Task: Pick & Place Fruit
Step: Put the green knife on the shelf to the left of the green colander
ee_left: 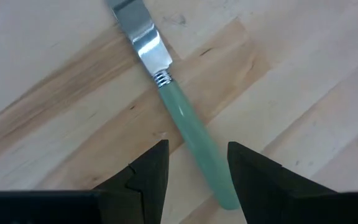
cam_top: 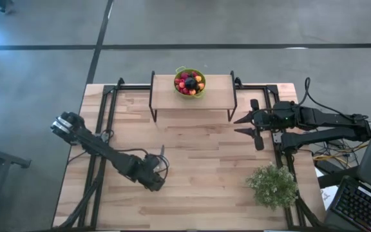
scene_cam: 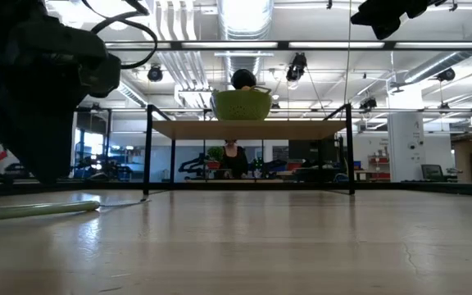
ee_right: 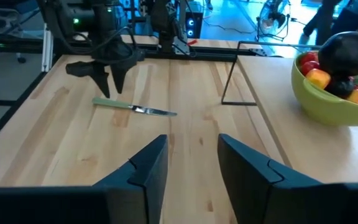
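Left wrist view gives us the left gripper with its 2 fingers spread to either side of the knife's green handle, just above it, not visibly clamping it. The blade points away from the fingers and the knife lies flat on the table. From above we see this gripper near the table's front middle. The right gripper also has its fingers parted, with nothing between them; from above it hangs on the right side, close by the shelf's right leg. The fruit sits piled in a green bowl on that shelf at the table's far edge, well apart from both grippers. A plant stands at the front right corner.
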`<state>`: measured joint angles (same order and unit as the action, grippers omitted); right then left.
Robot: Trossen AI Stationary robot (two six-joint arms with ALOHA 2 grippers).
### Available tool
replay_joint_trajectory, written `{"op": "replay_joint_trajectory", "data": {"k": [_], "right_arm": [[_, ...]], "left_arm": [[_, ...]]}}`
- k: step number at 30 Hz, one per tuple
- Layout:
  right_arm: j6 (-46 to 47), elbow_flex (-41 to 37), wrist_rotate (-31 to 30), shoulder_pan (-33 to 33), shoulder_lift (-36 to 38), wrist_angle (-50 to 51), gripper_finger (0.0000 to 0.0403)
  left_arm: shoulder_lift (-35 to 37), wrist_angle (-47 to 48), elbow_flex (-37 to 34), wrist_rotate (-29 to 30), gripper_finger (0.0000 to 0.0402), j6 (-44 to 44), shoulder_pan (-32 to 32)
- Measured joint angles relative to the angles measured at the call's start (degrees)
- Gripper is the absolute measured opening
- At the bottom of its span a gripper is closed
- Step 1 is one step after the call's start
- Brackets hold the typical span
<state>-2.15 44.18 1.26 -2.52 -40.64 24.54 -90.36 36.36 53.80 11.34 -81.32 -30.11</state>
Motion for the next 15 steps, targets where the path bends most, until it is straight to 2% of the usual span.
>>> {"op": "replay_joint_trajectory", "data": {"k": [15], "right_arm": [[-0.01,0.04,-0.09,0.00,0.00,0.06,0.0075]], "left_arm": [[-5.12,-3.36,-0.15,0.21,0.0170,-1.09,0.00]]}}
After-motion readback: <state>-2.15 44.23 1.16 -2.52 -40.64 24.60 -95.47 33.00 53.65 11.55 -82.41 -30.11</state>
